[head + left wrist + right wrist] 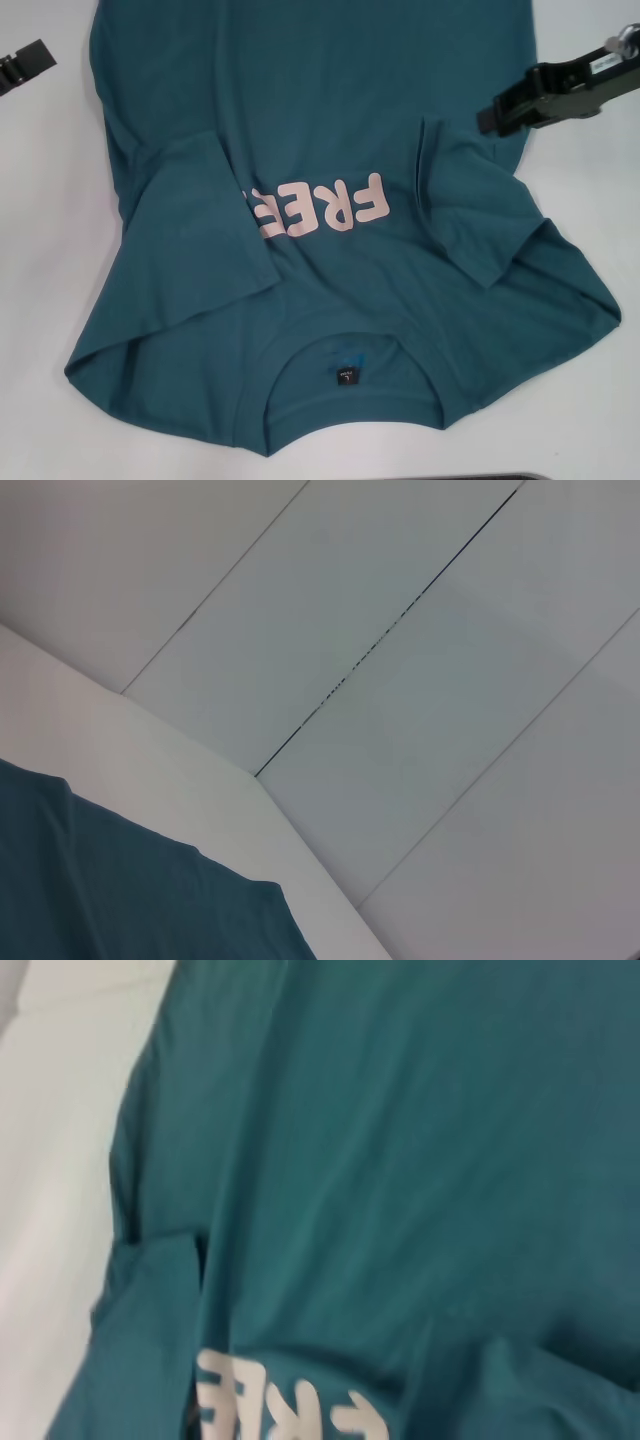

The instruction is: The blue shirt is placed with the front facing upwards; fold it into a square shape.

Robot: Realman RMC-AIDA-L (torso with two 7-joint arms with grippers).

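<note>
The blue shirt point(330, 120), soft and creased, is spread front-up across the white surface point(50, 300), both sleeves folded inward over pale block letters point(320, 210). Whether the left hand point(22, 62) at ten o'clock and the right hand point(500, 110) at two o'clock are spread cannot be told.

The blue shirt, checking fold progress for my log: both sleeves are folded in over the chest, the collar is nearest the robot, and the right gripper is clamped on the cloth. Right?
Not quite. In the head view the right gripper hovers at the blue shirt's edge, holding nothing visible. Both sleeves are folded in, and the collar is nearest the robot.
</note>
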